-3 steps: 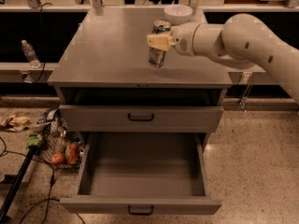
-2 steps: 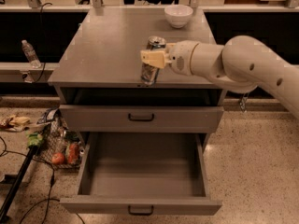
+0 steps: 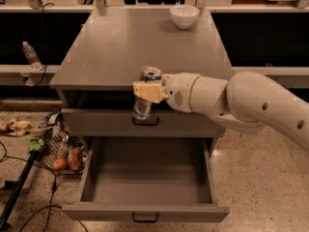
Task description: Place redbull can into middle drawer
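The cabinet (image 3: 72,100) is a grey-brown box that fills the centre of the frame. Its worktop (image 3: 130,47) is a flat, matte slab with square edges.

The arm (image 3: 251,103) enters from the right edge of the frame. It is built of smooth, rounded, off-white shells, and a cylindrical wrist section points left.

The middle drawer (image 3: 149,178) is pulled out toward the bottom of the frame. It is a deep, plain, rectangular tray with straight walls and a small black handle (image 3: 145,218) on its front. No item lies in the tray.

The upper drawer front (image 3: 96,122) is shut. It sits directly below the worktop edge and above the open tray.

The hand (image 3: 144,92) is at the centre of the frame, level with the front edge of the worktop. Its flat beige fingers (image 3: 150,92) are clamped across the middle of the redbull can (image 3: 143,108).

The white bowl (image 3: 184,16) stands on the worktop at the upper centre-right of the frame, near the rear edge. It is round and glossy.

The redbull can is a slim metal cylinder, held roughly upright. Its silver top (image 3: 151,74) shows above the fingers, against the worktop's front edge. Its lower end overlaps the upper drawer front and part of that drawer's handle. In the picture it lies above the open tray.

A clear plastic bottle (image 3: 32,56) stands at the left of the frame, on a ledge well apart from the cabinet.
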`<state>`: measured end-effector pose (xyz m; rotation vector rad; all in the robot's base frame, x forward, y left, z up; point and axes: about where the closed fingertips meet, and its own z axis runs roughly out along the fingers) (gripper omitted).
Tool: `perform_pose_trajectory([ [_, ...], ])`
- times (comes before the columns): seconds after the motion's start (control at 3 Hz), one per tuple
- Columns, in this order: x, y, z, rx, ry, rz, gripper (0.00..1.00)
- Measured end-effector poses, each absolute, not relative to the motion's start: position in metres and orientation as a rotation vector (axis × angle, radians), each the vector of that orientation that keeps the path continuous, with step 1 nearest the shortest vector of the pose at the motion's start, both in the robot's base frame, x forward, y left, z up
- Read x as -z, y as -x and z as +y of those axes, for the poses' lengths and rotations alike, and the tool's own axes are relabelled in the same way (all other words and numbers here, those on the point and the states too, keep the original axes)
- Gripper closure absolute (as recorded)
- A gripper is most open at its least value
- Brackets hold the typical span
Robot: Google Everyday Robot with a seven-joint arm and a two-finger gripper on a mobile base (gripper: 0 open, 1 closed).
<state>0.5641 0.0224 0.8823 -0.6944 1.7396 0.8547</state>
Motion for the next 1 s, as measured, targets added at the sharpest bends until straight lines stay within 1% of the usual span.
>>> perform_pose_trajectory([
  [0.33,-0.849,-0.536,0.035,-0.811,0.716,1.768,1.0],
  [0.67,-0.832,-0.537,0.035,-0.762,0.689,1.791,1.0],
  [1.0,-0.82,-0.534,0.039,-0.797,0.672,1.81,1.0],
])
